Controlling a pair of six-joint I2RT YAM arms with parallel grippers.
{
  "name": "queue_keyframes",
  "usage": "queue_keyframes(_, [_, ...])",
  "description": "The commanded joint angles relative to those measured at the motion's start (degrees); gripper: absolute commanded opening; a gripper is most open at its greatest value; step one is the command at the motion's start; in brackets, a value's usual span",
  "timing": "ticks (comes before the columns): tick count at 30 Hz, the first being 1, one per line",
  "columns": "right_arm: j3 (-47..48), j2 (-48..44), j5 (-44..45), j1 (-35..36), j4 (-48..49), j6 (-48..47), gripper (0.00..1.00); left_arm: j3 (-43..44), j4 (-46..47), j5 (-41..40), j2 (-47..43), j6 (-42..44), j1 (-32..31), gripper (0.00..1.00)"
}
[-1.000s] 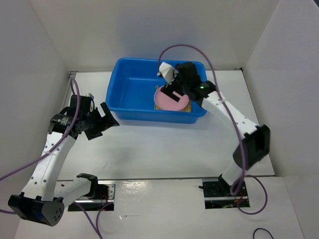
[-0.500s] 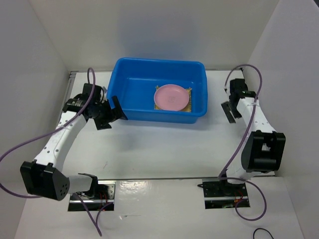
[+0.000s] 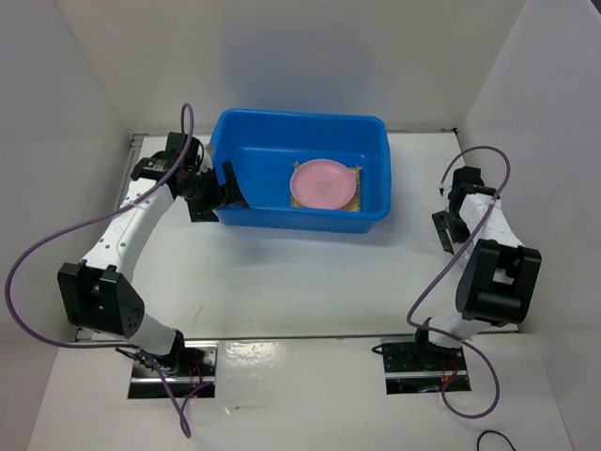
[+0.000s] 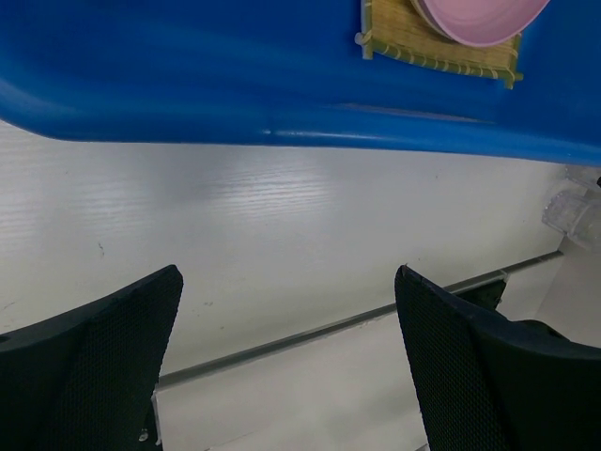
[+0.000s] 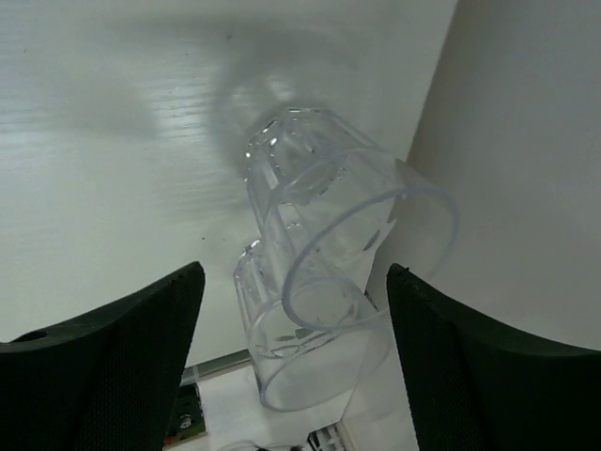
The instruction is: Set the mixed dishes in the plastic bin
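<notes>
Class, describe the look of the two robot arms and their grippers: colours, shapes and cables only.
Both the left arm and right arm have white links dotted with small holes, joined by bulky black joints. A thin purple cable loops loosely alongside each arm. The left gripper and right gripper have broad black fingers with a fine mesh texture.

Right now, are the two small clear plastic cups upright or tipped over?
Upright: both clear plastic cups stand on the white table, open rims facing the right wrist camera.

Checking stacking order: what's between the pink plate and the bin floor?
The woven bamboo mat; the pink plate rests on it inside the blue bin. Seen in top external and left wrist views.
</notes>
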Motion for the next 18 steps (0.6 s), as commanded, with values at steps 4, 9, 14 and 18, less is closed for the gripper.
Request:
queue_keyframes(4, [-2.49, 1.26, -2.30, -0.33, 3.12, -1.66, 0.68, 1.27, 1.20, 2.10, -0.10, -0.16, 0.36, 1.00])
queue_keyframes(9, [-3.02, 4.43, -2.30, -0.95, 3.83, -2.20, 0.05, -2.51, 2.87, 2.63, -2.47, -2.01, 0.36, 1.00])
queue_keyframes(14, [12.15, 1.72, -1.41, -1.47, -0.73, -4.04, 0.00, -1.29, 0.95, -1.41, -5.29, -2.62, 0.36, 1.00])
queue_keyframes(18, [34.64, 1.96, -5.45, 4.13, -7.84, -7.38, 0.00, -1.98, 0.24, -1.94, -9.06, -2.62, 1.67, 1.00])
